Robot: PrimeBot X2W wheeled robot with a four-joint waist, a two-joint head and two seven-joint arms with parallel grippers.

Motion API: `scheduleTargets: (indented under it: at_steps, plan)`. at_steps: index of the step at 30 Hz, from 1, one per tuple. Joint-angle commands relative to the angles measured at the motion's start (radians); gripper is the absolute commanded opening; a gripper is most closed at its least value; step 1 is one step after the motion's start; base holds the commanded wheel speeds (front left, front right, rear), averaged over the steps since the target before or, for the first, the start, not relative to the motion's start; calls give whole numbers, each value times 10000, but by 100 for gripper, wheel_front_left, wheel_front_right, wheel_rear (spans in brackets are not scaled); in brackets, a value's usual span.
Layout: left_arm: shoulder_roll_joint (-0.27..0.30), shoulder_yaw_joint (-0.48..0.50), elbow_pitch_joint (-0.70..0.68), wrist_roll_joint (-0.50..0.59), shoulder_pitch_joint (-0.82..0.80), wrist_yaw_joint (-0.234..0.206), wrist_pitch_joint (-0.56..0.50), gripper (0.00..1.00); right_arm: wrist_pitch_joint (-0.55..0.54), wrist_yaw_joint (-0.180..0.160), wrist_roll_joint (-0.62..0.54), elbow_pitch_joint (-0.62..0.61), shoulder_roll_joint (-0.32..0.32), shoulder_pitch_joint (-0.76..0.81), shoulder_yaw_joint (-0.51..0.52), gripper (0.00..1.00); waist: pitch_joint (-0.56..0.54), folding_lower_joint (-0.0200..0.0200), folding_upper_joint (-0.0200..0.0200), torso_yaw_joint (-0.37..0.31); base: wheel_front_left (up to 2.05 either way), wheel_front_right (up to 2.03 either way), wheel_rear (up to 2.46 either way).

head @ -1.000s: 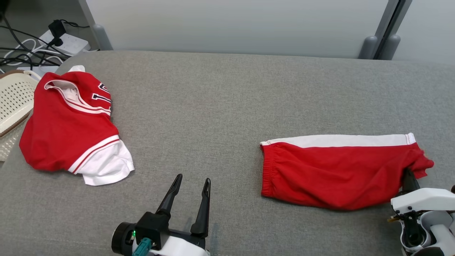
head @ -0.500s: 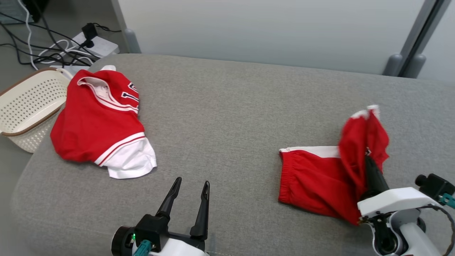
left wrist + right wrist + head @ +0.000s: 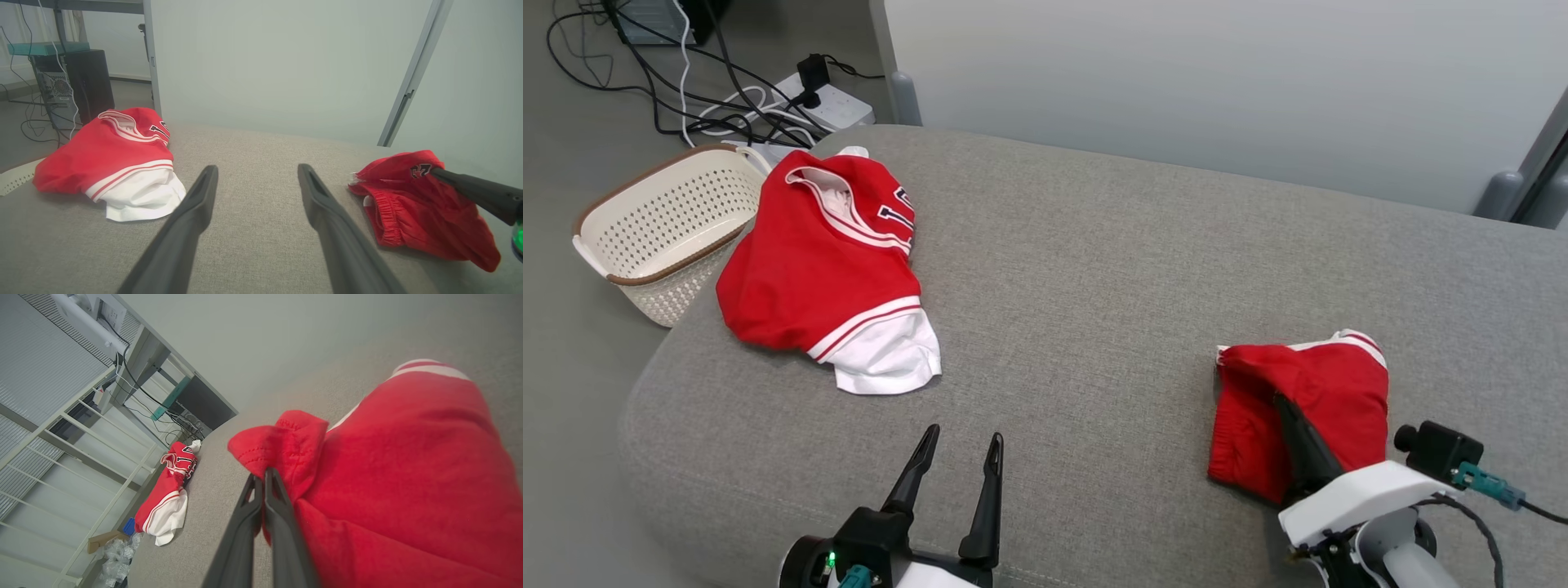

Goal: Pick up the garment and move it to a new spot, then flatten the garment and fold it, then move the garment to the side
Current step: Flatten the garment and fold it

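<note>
Risk, slipping hold: we judge the pinch to be thin, only a small fold of hem between the jaws, so a quick pull could draw the cloth out and let the top layer flop down crooked.
Risk, dragged layer: nothing pins the waistband end, so a further pull toward the left may slide the lower layer along the couch and bunch it up.
Risk, uneven fold: the doubled cloth looks rumpled, not flat. If we release here, the edges may not line up and the fold would need redoing.
Right gripper: the jaws are pressed together on a fold of the shorts at the leg hem, and that hem is carried over toward the elastic waistband.
Left gripper: the jaws are spread wide. It holds nothing and touches nothing, hanging above the front of the couch, well apart from both pieces of clothing.
Shorts: they are on the right part of the couch, doubled over on themselves, with the lower layer resting on the fabric and the pinched hem raised a little above it.
Other things: a red and white jersey lies crumpled at the couch's far left, just beside a pale basket on the floor.
</note>
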State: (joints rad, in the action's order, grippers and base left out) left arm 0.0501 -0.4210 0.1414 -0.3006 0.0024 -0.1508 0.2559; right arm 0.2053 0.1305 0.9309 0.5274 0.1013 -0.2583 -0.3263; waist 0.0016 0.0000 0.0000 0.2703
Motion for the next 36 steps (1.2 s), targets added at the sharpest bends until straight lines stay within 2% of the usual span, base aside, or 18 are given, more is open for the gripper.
scheduleTargets:
  at_steps: [1, 2, 9, 16, 21, 30, 36]
  plan:
    - [1, 303, -209, -102, -165, -30, 59, 100, -99, 2, -222, -70, -69, -21, -194, 80, -35, 0, 0, 112, 0, 0, 0]
    - [1, 292, -203, -105, -160, -24, 59, 100, -85, 2, -290, 40, -100, -25, -153, 100, -39, 0, 0, 148, 0, 0, 0]
    - [1, 297, -185, -109, -124, -34, 59, 100, -453, 2, -298, 350, -380, -66, -372, 100, -28, 0, 0, 245, 0, 0, 0]
    - [1, 380, -224, -102, -143, -68, 59, 100, -820, 2, 121, -270, -482, 93, -1228, 100, 36, 0, 0, 113, 0, 0, 0]
    - [1, 453, -299, -115, -160, -112, 59, 100, -468, 2, -314, -641, -322, -9, -1574, 100, 65, 0, 0, -149, 0, 0, 0]
    - [1, 690, -445, -243, -283, -142, 59, 100, 249, 2, -976, -679, 121, -249, -1000, 100, 22, 0, 0, -986, 0, 0, 0]
    - [1, 916, -552, -242, -482, -118, 59, 100, 497, 2, -2034, -431, 480, -363, -398, 100, 9, 0, 0, -1667, 0, 0, 0]
